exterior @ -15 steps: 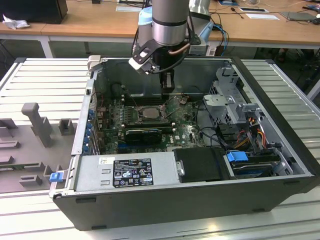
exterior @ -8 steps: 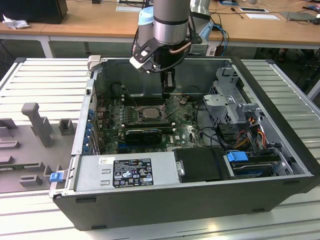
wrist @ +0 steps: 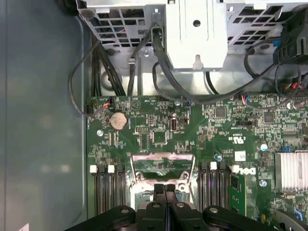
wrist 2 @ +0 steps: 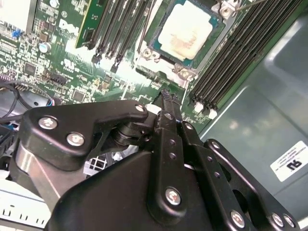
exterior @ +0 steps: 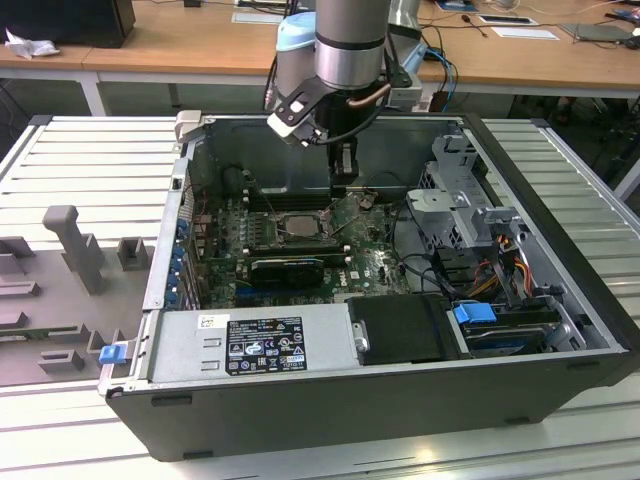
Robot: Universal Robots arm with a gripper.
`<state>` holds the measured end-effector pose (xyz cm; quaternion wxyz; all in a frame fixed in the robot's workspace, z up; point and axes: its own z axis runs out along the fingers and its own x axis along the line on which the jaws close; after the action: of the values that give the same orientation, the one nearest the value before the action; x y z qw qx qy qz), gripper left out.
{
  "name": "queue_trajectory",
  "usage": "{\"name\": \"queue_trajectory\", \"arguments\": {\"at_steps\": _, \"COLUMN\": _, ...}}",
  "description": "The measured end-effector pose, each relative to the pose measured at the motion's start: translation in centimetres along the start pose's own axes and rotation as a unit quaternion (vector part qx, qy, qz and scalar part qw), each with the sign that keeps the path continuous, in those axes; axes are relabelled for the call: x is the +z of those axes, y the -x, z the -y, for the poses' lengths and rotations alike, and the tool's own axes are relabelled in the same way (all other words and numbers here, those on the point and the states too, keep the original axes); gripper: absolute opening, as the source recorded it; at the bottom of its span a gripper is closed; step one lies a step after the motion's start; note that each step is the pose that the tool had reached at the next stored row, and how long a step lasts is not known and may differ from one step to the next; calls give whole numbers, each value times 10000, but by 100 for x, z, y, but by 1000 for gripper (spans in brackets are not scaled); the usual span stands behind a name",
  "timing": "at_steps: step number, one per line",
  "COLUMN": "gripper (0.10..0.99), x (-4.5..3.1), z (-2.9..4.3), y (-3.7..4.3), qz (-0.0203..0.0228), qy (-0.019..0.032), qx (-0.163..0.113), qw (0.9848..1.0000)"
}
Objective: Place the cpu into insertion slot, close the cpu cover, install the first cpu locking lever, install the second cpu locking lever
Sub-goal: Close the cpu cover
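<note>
The cpu point(wrist 2: 185, 33), pale silvery on top, lies flat in the insertion slot point(wrist 2: 155, 48) on the green board; in the exterior view the cpu point(exterior: 297, 226) sits mid-board. The cpu cover point(wrist: 163, 157), a thin metal frame, stands raised at the socket's edge and appears tilted up in the exterior view point(exterior: 346, 209). My gripper point(wrist: 165, 190) is shut, with its black fingertips point(wrist 2: 166, 92) just at the raised cover's edge; I cannot tell if they touch it. Seen from outside, the gripper point(exterior: 345, 172) hangs above the socket's right side. A thin wire lever point(wrist 2: 239, 6) stands beside the socket.
Long black memory slots point(wrist 2: 231, 62) flank the socket. A metal drive cage point(wrist: 192, 33) with black cables point(wrist: 159, 72) stands beyond the board. A heatsink point(wrist: 291, 168) and the power supply point(exterior: 255, 345) are nearby. The case wall point(wrist 2: 260, 110) rises close to the slots.
</note>
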<state>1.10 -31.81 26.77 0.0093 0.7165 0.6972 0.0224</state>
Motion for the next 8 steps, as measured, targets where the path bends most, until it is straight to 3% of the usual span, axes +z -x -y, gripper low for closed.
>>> {"name": "queue_trajectory", "arguments": {"at_steps": 8, "gripper": 106, "x": 5, "z": -101, "y": -3, "qz": 0, "qy": -3, "qx": 0, "qw": 10000}}
